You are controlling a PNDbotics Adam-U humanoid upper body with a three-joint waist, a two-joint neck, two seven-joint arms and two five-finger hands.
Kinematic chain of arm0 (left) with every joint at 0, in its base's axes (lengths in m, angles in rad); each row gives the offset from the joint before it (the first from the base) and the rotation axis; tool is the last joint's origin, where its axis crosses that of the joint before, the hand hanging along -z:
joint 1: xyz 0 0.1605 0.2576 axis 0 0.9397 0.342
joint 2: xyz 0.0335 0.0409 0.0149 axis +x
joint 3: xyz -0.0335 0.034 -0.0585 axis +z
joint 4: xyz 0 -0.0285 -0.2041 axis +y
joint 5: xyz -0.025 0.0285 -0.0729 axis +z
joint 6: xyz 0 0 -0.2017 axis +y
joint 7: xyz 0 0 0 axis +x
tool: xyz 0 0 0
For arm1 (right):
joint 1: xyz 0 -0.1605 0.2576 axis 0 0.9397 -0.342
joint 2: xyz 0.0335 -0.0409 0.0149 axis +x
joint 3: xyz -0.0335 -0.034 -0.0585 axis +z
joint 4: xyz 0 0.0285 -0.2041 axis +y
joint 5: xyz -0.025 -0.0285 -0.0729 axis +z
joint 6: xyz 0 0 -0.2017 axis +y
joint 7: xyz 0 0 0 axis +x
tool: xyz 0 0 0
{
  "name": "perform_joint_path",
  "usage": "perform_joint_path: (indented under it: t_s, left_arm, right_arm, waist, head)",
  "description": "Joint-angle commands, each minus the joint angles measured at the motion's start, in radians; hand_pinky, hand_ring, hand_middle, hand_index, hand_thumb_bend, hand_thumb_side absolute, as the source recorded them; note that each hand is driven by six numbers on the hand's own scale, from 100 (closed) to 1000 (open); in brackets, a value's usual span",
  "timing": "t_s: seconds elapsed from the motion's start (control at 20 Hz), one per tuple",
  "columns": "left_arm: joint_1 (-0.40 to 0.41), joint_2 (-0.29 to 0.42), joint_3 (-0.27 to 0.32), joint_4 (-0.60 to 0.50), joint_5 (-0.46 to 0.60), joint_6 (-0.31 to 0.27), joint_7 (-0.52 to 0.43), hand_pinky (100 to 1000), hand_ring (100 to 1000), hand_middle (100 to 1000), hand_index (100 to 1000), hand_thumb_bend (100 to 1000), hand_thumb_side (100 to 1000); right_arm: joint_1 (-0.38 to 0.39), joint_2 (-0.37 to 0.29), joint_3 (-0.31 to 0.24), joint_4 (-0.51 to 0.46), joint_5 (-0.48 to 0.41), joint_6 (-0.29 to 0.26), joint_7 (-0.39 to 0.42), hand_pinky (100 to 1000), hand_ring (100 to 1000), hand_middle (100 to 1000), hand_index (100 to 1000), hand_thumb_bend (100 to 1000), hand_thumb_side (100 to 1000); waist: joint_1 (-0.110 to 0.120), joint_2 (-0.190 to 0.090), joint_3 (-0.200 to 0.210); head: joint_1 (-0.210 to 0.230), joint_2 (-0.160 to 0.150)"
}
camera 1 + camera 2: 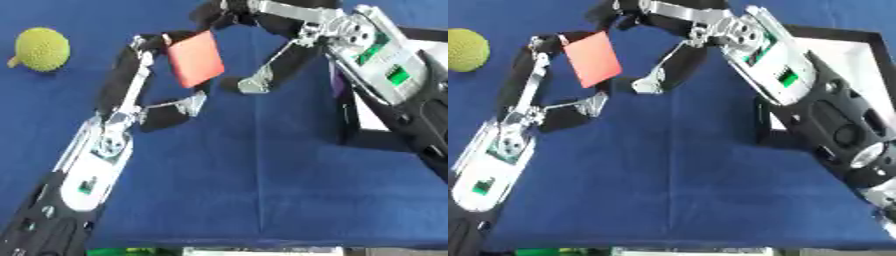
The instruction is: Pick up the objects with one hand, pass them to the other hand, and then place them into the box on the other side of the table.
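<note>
Above the blue table (262, 190), the left hand (140, 100) pinches a red block (194, 59) between fingers and thumb. The right hand (262, 30) reaches its curled fingers to the block's top edge from one o'clock — whether they grip it, I cannot tell. A yellow-green ball (41, 48) lies at ten o'clock, the box (846, 55) at three.

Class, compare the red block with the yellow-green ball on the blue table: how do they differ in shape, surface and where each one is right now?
The red block is flat-faced and smooth; the yellow-green ball is round and bumpy. The block is held up between the left hand and the right hand; the ball rests alone on the blue table, at the far left. Both are small.
</note>
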Motion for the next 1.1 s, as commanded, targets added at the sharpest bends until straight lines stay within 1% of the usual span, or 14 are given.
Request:
perform_joint_path:
  t_s: [0.05,0.2,0.45,1.1]
  left_arm:
    - [-0.034,-0.021,-0.018,-0.048,0.019,-0.011,-0.005,761,479,329,559,100,237]
    - [-0.037,-0.025,-0.023,-0.055,0.038,-0.013,-0.011,763,477,328,560,100,242]
    - [-0.041,-0.027,-0.034,-0.072,0.074,-0.013,-0.017,763,475,326,559,100,246]
    - [-0.044,-0.027,-0.04,-0.09,0.125,-0.004,-0.038,766,470,317,555,100,248]
  right_arm:
    - [-0.014,0.006,0.021,-0.009,-0.002,-0.008,-0.001,934,1000,799,880,310,100]
    - [-0.016,0.009,0.023,-0.01,-0.002,-0.016,-0.015,929,1000,777,860,305,100]
    - [-0.017,0.011,0.026,-0.008,0.0,-0.027,-0.028,928,1000,774,858,318,100]
    - [-0.014,0.011,0.028,-0.005,0.015,-0.049,-0.019,929,1000,803,888,361,100]
  waist:
    - [0.002,-0.018,0.001]
    - [0.002,-0.017,0.002]
    - [0.0,-0.016,0.003]
    - [-0.001,-0.013,0.004]
  head:
    - [-0.005,-0.005]
    - [-0.005,-0.008]
    - [-0.004,-0.008]
    - [0.004,-0.013]
